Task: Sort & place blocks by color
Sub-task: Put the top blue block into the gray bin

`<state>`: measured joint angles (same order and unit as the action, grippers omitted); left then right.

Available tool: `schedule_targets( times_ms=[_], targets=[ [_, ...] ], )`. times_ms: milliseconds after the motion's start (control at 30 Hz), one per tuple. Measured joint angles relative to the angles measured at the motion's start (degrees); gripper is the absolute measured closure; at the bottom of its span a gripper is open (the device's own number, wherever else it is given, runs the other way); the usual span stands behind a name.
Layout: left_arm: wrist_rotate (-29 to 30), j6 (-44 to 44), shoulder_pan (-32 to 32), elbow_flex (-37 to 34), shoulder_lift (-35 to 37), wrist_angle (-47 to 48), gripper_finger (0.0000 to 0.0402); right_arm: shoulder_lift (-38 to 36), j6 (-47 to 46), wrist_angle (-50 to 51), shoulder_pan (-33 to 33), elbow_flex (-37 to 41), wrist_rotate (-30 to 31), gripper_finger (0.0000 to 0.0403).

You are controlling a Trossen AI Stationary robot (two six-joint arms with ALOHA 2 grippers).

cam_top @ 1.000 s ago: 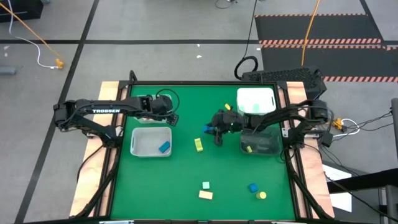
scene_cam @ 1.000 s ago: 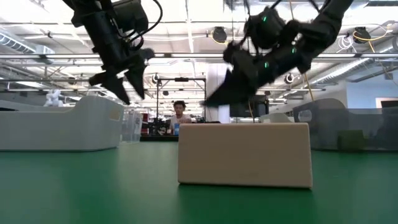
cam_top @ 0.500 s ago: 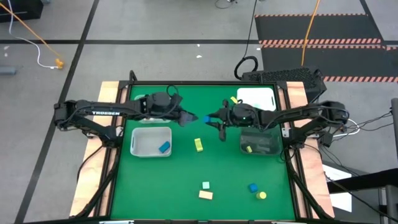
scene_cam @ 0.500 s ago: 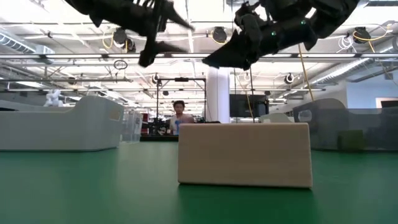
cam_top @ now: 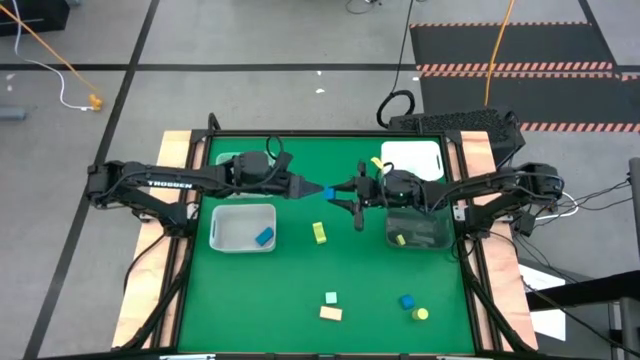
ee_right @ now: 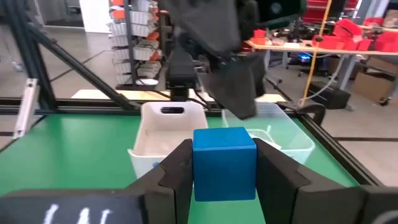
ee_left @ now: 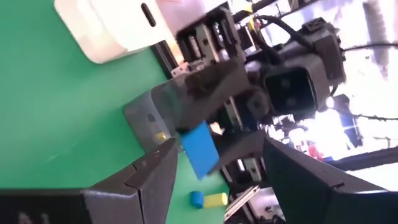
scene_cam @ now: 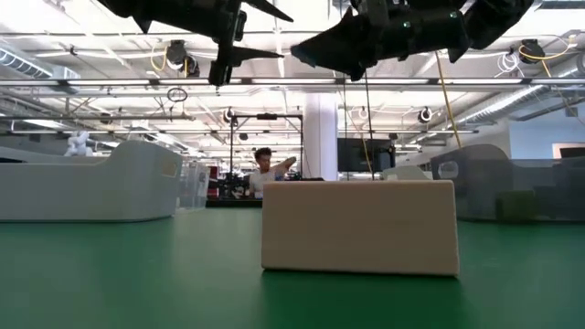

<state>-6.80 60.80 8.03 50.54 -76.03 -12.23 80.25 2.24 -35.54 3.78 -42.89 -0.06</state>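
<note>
A blue block (cam_top: pixel 326 192) hangs in the air over the table's middle, between my two grippers. My right gripper (cam_top: pixel 337 191) comes from the right and is shut on it; the block also shows in the right wrist view (ee_right: pixel 224 165). My left gripper (cam_top: pixel 308 189) comes level from the left and is open. In the left wrist view its fingers (ee_left: pixel 155 177) stand on either side of the block (ee_left: pixel 199 149); I cannot tell whether one touches it. Other blocks lie on the green mat (cam_top: pixel 300 270). My right gripper pinches the blue block by two opposite side faces (ee_right: pixel 198 167) between its two fingers. The fingers lie about level and come from the table's right. The block is lifted well clear of the table and juts out past the fingertips toward my left gripper.
A white bin (cam_top: pixel 243 228) at the left holds a blue block (cam_top: pixel 264 237). A clear bin (cam_top: pixel 418 228) at the right holds a yellow block. A white bin (cam_top: pixel 412 160) stands at the far right. A yellow block (cam_top: pixel 319 233), a mint block (cam_top: pixel 330 298), a tan block (cam_top: pixel 331 313) and two cylinders (cam_top: pixel 413 307) lie loose.
My left gripper has swung from the far left toward the table's middle and tipped from pointing down to level, ending around the blue block. My right gripper has risen with the blue block and gone a little toward the far edge.
</note>
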Motion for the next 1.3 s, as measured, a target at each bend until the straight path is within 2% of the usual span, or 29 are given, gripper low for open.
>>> schedule_targets(
  times_ms=[167, 267, 567, 1133, 1300],
  targets=[
    [1.3, 5.0, -1.4, -0.1, -2.2, 0.8, 0.0165, 0.0, 0.6, 0.8, -1.5, -1.5, 2.9, 0.0282],
    [1.3, 5.5, -1.8, 0.0, -3.5, -1.9, 0.0165, 0.0, 2.6, 1.5, -2.0, -2.9, 4.6, 0.0282],
    [1.3, 4.5, -1.8, -0.1, -3.5, -7.5, 0.0165, 0.0, 2.1, 2.7, -2.9, -3.1, 4.7, 0.0282],
    [0.8, 7.1, -3.0, 0.0, -3.5, -7.7, 0.0165, 0.0, 4.9, 0.2, -3.4, -3.1, 4.7, 0.0281],
    [0.8, 4.9, -3.0, 0.0, -3.5, -8.0, 0.0189, 0.0, 4.9, -1.1, -3.4, -3.1, 4.8, 0.028]
  ],
)
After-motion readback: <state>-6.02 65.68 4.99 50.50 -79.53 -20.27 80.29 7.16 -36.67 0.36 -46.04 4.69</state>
